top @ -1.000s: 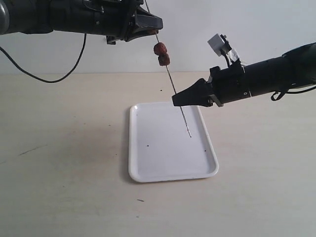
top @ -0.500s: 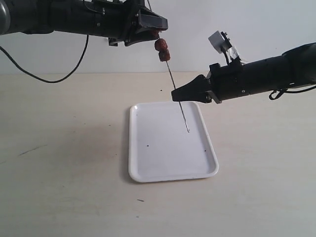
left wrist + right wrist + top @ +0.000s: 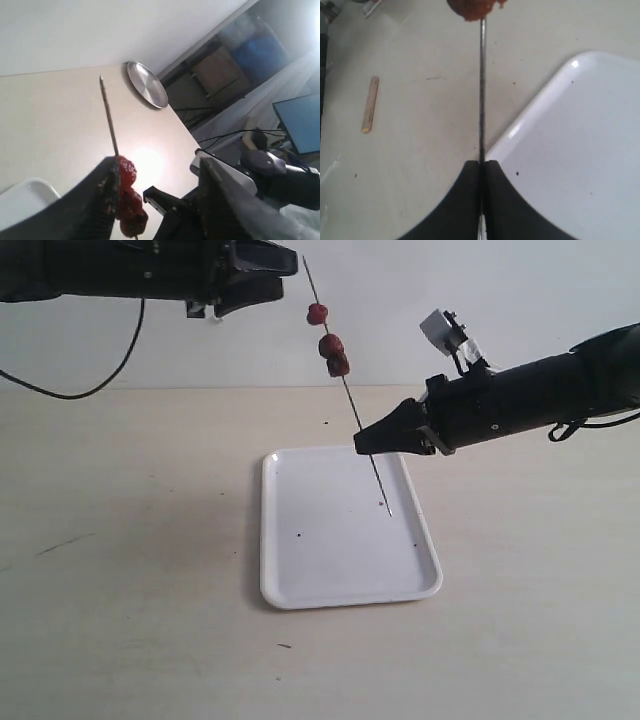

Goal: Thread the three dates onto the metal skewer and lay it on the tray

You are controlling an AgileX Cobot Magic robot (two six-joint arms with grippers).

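Note:
The metal skewer point(image 3: 350, 400) stands tilted over the white tray point(image 3: 300, 580), its lower tip just above the tray floor. Three dates are on it: one point(image 3: 317, 313) sits higher, two point(image 3: 334, 353) touch just below. My right gripper point(image 3: 362, 443) is shut on the skewer under the dates; in the right wrist view its jaws point(image 3: 481, 166) pinch the rod point(image 3: 482, 90) with a date point(image 3: 472, 7) at the picture's edge. My left gripper point(image 3: 283, 260) hangs open, up and to the left of the skewer. In the left wrist view the dates point(image 3: 129, 192) show beside one finger point(image 3: 107, 195).
A small wooden stick point(image 3: 369, 104) lies on the beige table beside the tray point(image 3: 570, 140). A round silver plate point(image 3: 146, 91) rests near the table's far edge. A black cable point(image 3: 90, 395) hangs from the left arm.
My left gripper has let go of the top date and drawn back to the left. All three dates now show on the skewer. The right gripper still holds the rod in the same place.

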